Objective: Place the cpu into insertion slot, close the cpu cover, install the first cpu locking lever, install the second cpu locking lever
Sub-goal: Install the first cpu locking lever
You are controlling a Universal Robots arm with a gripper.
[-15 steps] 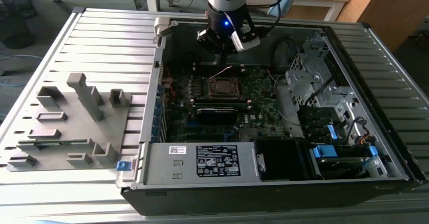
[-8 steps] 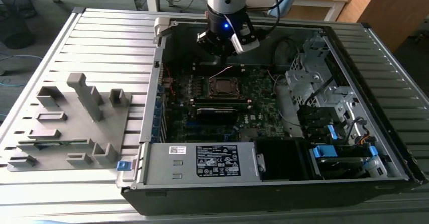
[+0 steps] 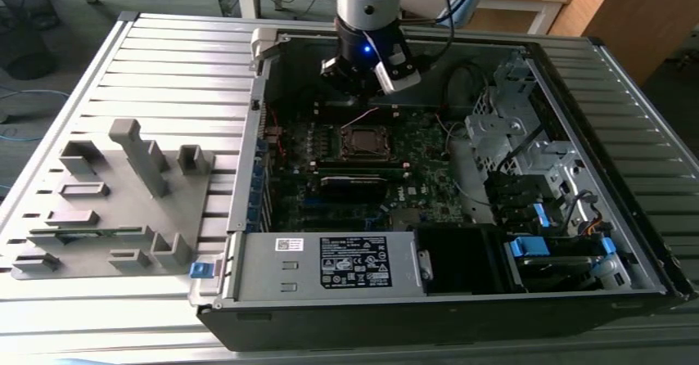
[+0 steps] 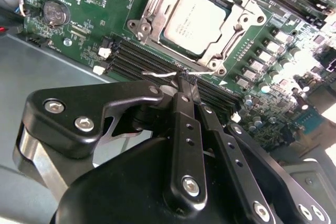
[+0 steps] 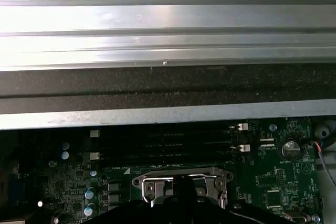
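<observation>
1. Locate the open computer case (image 3: 437, 324) lying on the slatted metal table (image 3: 164, 62), with a grey fixture block (image 3: 110, 193) beside it toward the exterior view's left.
2. Find the insertion slot (image 3: 364, 141) near the middle of the green circuit board (image 4: 89, 3) inside the case.
3. Note the cpu (image 4: 197, 19) seated flat in the insertion slot, dull silver face up.
4. Note the cpu cover (image 4: 234, 35) lying flat over the cpu, its square window framing the chip's face.
5. Trace the thin silver locking lever (image 4: 157, 73) raised at an angle from the socket's corner, out over the long black memory slots (image 4: 131, 59).
6. Locate the gripper (image 4: 186, 80) inside the case, just beside the insertion slot and over the memory slots; confirm the same position in the exterior view (image 3: 361, 88).
7. Read the black fingers (image 4: 184, 129) as brought together, tips meeting at the lever wire.
8. Treat as undetermined whether the tips pinch the wire or merely touch it.
9. Note a round coin cell (image 4: 52, 13) on the board, well apart from the gripper.
</observation>
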